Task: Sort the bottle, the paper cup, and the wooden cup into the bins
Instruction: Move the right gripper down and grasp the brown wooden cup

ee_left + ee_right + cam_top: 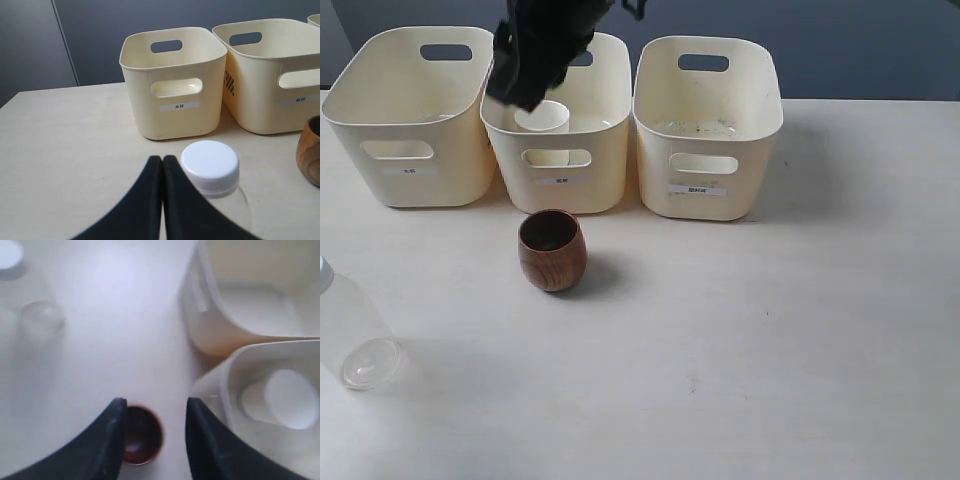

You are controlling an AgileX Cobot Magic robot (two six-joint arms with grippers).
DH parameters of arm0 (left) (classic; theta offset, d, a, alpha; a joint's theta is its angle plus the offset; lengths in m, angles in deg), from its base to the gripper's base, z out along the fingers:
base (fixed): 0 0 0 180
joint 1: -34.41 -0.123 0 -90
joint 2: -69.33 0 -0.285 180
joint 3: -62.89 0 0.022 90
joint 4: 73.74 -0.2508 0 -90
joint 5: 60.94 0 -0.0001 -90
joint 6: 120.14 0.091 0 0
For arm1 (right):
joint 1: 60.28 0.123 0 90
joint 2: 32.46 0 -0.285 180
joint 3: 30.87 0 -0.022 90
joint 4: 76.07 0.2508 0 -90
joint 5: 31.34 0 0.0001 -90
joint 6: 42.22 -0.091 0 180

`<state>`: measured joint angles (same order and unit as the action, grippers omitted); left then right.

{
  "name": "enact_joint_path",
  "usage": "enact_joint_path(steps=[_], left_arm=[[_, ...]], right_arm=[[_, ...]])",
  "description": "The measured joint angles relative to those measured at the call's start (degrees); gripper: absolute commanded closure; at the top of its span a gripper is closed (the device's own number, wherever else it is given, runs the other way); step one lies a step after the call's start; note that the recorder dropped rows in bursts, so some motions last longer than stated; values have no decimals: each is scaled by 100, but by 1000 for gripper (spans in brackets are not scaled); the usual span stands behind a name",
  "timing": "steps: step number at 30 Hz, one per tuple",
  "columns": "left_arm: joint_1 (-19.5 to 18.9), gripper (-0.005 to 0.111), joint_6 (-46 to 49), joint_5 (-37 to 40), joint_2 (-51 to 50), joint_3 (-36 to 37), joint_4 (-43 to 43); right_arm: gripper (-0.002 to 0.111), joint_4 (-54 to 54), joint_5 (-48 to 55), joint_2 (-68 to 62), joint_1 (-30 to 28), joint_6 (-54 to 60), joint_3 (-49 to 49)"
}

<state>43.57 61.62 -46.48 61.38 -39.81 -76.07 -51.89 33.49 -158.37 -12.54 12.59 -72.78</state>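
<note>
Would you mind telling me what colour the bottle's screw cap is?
The bottle's cap is plain white, seen best in the left wrist view.

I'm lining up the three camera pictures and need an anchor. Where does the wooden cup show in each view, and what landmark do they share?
Exterior view: the wooden cup stands in front of the middle bin.
Left wrist view: only part of it, cut off at the frame edge, near the middle bin.
Right wrist view: seen from above, between the fingers of the right gripper.
Shared landmark: the middle bin, in all three.
</note>
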Motion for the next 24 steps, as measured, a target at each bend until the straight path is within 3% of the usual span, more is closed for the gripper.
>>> enact_joint_path(steps=[7,12,17,24], left_arm=[[0,107,0,0,0,0,0],[0,107,0,0,0,0,0],[0,107,0,0,0,0,0],[0,107,0,0,0,0,0]], right_arm=[[68,-263,479,-527,517,25,0],[49,-594,493,-1042,564,-212,0],[57,-751,493,-1406,564,-411,0],[52,-849,493,-1564,564,-834,0]])
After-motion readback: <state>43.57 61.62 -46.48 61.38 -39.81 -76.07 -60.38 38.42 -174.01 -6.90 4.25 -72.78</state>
